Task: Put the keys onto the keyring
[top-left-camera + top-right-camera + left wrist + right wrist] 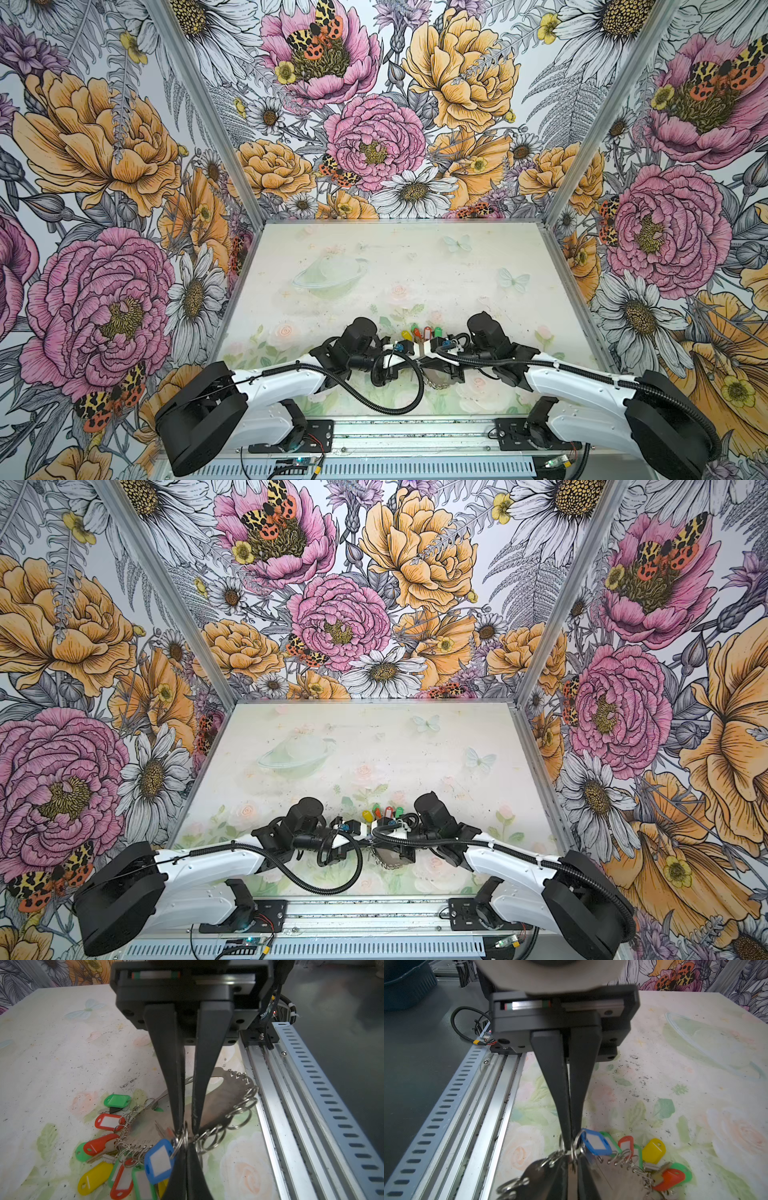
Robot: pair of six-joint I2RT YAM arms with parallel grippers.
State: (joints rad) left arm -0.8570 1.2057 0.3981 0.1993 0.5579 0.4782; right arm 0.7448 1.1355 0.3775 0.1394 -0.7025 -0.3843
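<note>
Black left gripper (185,1135): jaws pinched tight on a small silver ring (180,1144) at the rim of the keyring (224,1097); tips aimed mostly sideways, towards the right gripper.
Black right gripper (569,1145): jaws at a thin slit, tips in the same knot of rings, tip to tip with the left gripper. Can't tell which ring, if any, it pinches.
Meeting point: lower centre in both top views, one arm in from each side.
Nearer arm: neither, both are on the spot.
Loose blue tag (160,1160): hangs by its own ring right at the two tips, touching the knot, on the side away from the metal rail (291,1105).
Grey keyring, place: flat oval plate held up over the table under both grippers.
Grey keyring, long axis: judged to run up-down in the top views, across the line of the two arms.
Other tags: green tag (117,1100), red tag (108,1122) and yellow tag (94,1178) fan off the rim, up-frame of the grippers in a top view.
Empty rings (239,1113): run along the rim on the rail side.
Next move, judged: turns on the blue tag's ring lying just beside the pinched rim ring. The gap to thread is tiny and hidden by the fingertips.
</note>
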